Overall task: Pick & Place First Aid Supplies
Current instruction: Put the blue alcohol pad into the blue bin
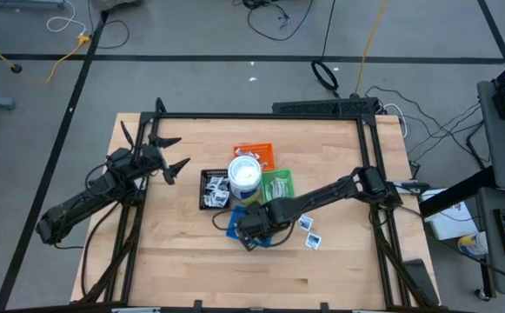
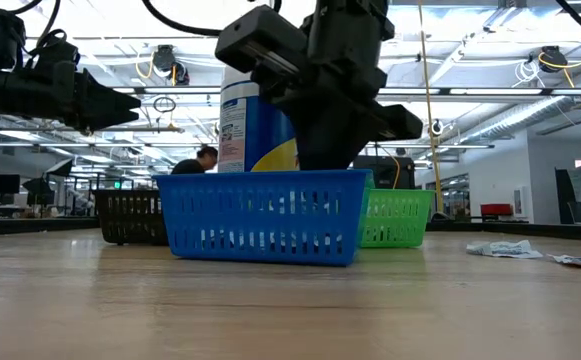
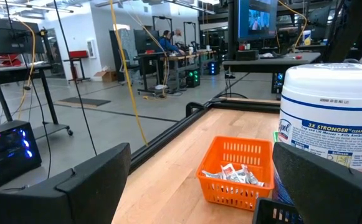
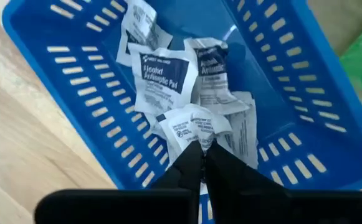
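Packet (image 4: 192,124), white square, dark-blue print: pinched by one edge between the closed right gripper (image 4: 200,163) fingers, hanging just above the heap already in the blue tray (image 4: 68,81). The jaws are all but together on the thin wrapper.

Packets in tray (image 4: 162,78): several, crumpled, lying across each other toward the middle of the floor.

Step in hand, as judged: dropping the held packet into the blue tray. To do it well, part the fingers while the packet is over the tray's middle, clear of the slotted walls, then lift straight up so the wrapper does not cling and ride out with a finger.

Loose packets (image 1: 308,231): a few on the bare table just right of the blue tray, probably next to fetch.

Blue tray, surroundings: green tray (image 1: 278,184) behind it to the right, black tray (image 1: 213,188) to the left with packets inside, orange tray (image 3: 235,174) farthest off, also holding packets. A white tub (image 1: 244,174) stands between the trays.

Left gripper (image 1: 167,155): wide open, empty, held above the table's far left, well apart from the trays.

Table (image 1: 182,269): wood.
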`<act>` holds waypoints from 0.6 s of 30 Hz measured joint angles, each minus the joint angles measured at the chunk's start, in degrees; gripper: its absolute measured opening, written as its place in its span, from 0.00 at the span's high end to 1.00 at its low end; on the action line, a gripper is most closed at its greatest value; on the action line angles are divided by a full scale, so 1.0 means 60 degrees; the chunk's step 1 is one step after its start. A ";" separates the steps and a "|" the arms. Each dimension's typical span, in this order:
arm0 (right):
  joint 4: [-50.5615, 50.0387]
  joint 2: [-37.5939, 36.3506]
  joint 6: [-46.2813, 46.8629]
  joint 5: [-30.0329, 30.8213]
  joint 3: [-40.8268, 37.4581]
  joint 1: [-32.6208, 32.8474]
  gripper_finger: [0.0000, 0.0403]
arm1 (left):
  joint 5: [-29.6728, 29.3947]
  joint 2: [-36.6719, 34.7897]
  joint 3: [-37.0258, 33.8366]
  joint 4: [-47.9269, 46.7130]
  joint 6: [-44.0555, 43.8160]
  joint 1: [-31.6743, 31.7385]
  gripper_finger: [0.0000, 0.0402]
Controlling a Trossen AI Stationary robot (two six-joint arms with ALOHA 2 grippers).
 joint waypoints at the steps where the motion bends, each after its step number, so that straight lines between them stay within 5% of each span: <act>1: 0.0014 0.0000 0.0000 0.0000 0.0000 0.0000 0.96 | 0.0000 0.0000 0.0003 0.0000 0.0000 0.0000 0.01; 18: -0.0244 -0.0370 -0.0359 0.0262 0.0558 -0.0070 0.58 | 0.0000 0.0000 -0.0001 0.0000 0.0000 0.0000 0.01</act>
